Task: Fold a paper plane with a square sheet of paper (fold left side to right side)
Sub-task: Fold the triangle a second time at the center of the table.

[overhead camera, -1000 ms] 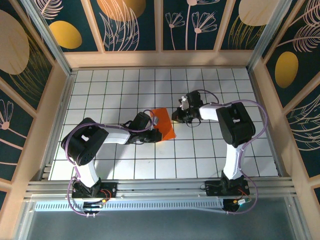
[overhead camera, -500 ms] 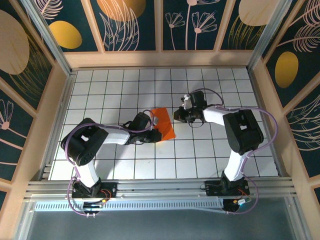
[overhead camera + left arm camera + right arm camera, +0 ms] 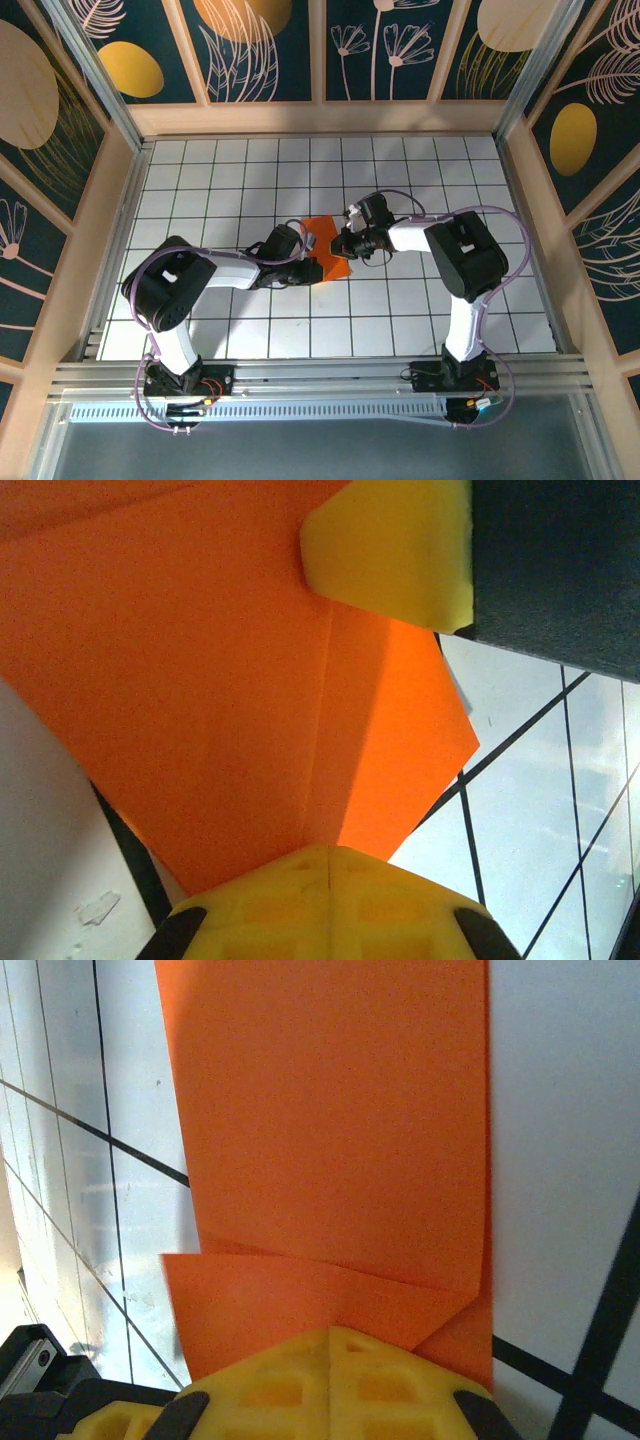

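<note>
Pressing down on the orange paper (image 3: 331, 263), both arms met near the middle of the white gridded table (image 3: 230, 180). The paper lay flat there, already folded into a smaller shape with slanted edges, between the two grippers and partly under them.

The left gripper (image 3: 312, 268) reached in from the left and sat on the paper's near-left edge. The right gripper (image 3: 346, 246) came from the right and sat on the paper's right side. The two grippers were close together but apart.

In the left wrist view the left gripper (image 3: 328, 852) had its yellow fingers (image 3: 250, 910) closed together, with only a thin seam between them, and the tips were against the paper (image 3: 200, 680). A crease ran up the sheet from that seam. The part of the paper right of the crease was brighter and ended in a point over the table (image 3: 530, 810). Another yellow pad (image 3: 395, 550) on a dark body lay on the paper at the top of that view.

In the right wrist view the right gripper (image 3: 330, 1332) was closed as well, its yellow fingers (image 3: 260, 1390) meeting at a centre seam. The tips were at the edge of the paper (image 3: 330, 1130). Here the sheet looked like a long strip running away from the fingers, with a folded flap crossing it just ahead of the tips. White table (image 3: 570, 1160) and black grid lines showed on both sides.

I could not tell whether either pair of fingers had any paper nipped between them or only pushed on top of it.
</note>
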Robot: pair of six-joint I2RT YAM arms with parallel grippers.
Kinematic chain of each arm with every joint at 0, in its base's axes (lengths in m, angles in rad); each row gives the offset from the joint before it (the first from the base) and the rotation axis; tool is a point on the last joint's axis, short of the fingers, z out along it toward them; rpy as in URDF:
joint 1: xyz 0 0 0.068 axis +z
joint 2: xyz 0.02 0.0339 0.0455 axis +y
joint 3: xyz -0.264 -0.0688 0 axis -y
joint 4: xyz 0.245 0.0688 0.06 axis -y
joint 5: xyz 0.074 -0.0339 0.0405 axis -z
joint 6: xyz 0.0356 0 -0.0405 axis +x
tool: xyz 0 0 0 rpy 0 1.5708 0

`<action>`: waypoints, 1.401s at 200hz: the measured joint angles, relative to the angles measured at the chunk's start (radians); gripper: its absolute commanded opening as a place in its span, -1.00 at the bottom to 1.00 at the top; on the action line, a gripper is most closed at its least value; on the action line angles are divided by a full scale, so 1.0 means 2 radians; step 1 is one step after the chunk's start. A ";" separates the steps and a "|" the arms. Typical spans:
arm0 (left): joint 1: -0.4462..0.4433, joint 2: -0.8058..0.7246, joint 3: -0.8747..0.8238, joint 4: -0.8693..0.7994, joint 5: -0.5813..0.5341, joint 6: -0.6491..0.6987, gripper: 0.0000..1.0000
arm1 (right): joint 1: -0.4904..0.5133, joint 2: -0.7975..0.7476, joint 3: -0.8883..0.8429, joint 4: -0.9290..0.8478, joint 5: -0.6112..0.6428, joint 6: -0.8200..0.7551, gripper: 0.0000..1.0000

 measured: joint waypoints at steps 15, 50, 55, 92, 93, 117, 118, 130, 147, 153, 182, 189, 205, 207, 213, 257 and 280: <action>0.000 0.000 0.002 -0.003 -0.001 -0.003 -0.95 | 0.000 0.000 0.001 -0.003 0.003 -0.001 -1.00; 0.001 0.000 0.016 -0.012 -0.003 -0.006 -0.94 | 0.000 0.000 0.003 -0.007 0.009 -0.002 -1.00; 0.001 0.000 0.020 -0.012 -0.002 -0.006 -0.94 | 0.000 0.000 0.003 -0.007 0.009 -0.002 -1.00; 0.006 0.008 0.054 -0.012 0.000 -0.007 -0.95 | 0.000 0.000 0.003 -0.007 0.009 -0.002 -1.00; 0.006 0.009 0.056 -0.012 0.000 -0.007 -0.95 | 0.000 0.000 0.003 -0.007 0.009 -0.002 -1.00; 0.007 0.029 0.075 -0.012 0.002 -0.007 -0.95 | 0.000 0.000 0.003 -0.007 0.009 -0.002 -1.00; 0.007 0.029 0.076 -0.012 0.002 -0.007 -0.96 | 0.000 0.000 0.003 -0.007 0.009 -0.002 -1.00; 0.007 0.039 0.080 -0.015 0.003 -0.006 -0.96 | 0.000 0.000 0.003 -0.007 0.010 -0.002 -1.00; 0.007 0.047 0.081 -0.020 0.003 -0.005 -0.96 | 0.000 0.000 0.003 -0.007 0.010 -0.002 -1.00; 0.007 0.049 0.081 -0.023 0.003 -0.004 -0.96 | 0.000 0.000 0.003 -0.007 0.010 -0.002 -1.00; 0.007 0.052 0.081 -0.031 0.003 0.001 -0.96 | 0.000 0.001 0.006 -0.011 0.010 -0.002 -1.00; 0.007 0.052 0.081 -0.031 0.003 0.002 -0.96 | 0.000 0.001 0.007 -0.013 0.010 -0.002 -1.00; 0.007 0.052 0.081 -0.034 0.003 0.008 -0.96 | 0.000 0.002 0.010 -0.017 0.011 -0.002 -1.00; 0.007 0.052 0.081 -0.035 0.003 0.009 -0.96 | 0.000 0.002 0.011 -0.018 0.011 -0.002 -1.00; 0.007 0.052 0.081 -0.036 0.003 0.012 -0.96 | 0.000 0.002 0.012 -0.020 0.011 -0.003 -1.00; 0.007 0.048 0.074 -0.038 0.011 0.037 -0.96 | 0.000 0.004 0.016 -0.027 0.012 -0.006 -1.00; 0.007 0.040 0.065 -0.041 0.013 0.052 -0.96 | 0.000 0.004 0.017 -0.028 0.011 -0.006 -1.00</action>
